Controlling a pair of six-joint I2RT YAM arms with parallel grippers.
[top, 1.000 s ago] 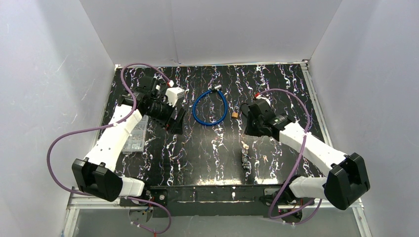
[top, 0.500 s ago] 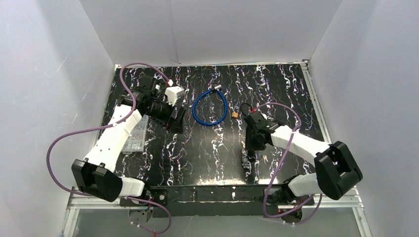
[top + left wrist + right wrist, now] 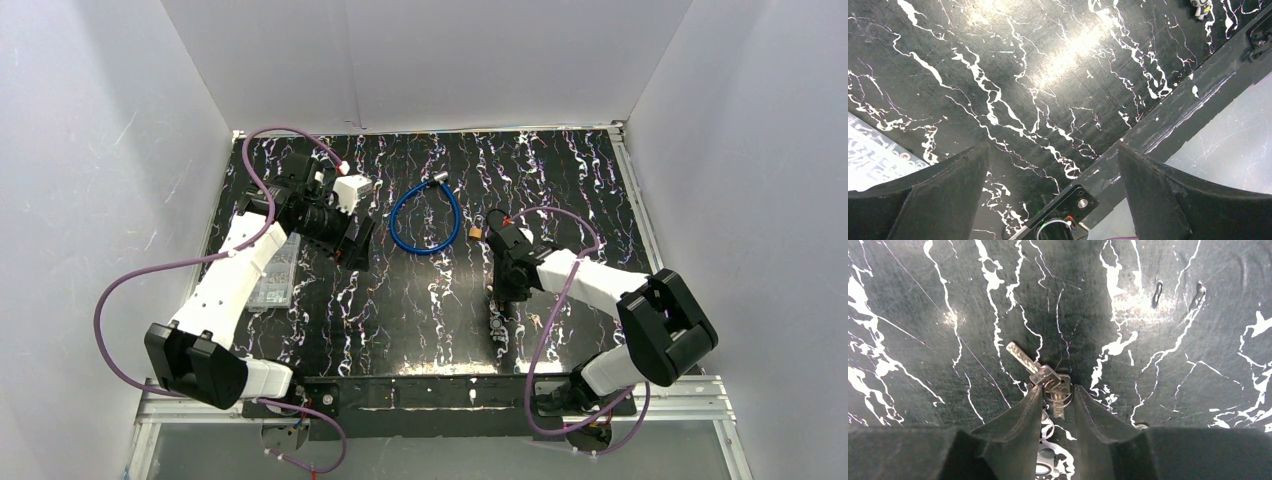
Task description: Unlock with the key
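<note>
Step in hand: picking up key. Right pincer (image 3: 1057, 390) straddling bunch of small silver keys on ring (image 3: 1040, 372), lying flat on black marbled tabletop (image 3: 923, 315), 4 o'clock of centre. Jaws half-closed; firm pinch impossible to tell. Left pincer (image 3: 1053, 165) hanging spread, empty. Next, likely: clamping, lifting, carrying toward small brass padlock (image 3: 477, 232) beside blue cable loop (image 3: 425, 222), at 11 o'clock.

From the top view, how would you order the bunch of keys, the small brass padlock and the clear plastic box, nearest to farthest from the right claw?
1. Bunch of keys: directly at the tips of the right claw, on its near side.
2. Brass padlock: farther back, slightly to the left.
3. Clear plastic box: far over on the left.
</note>
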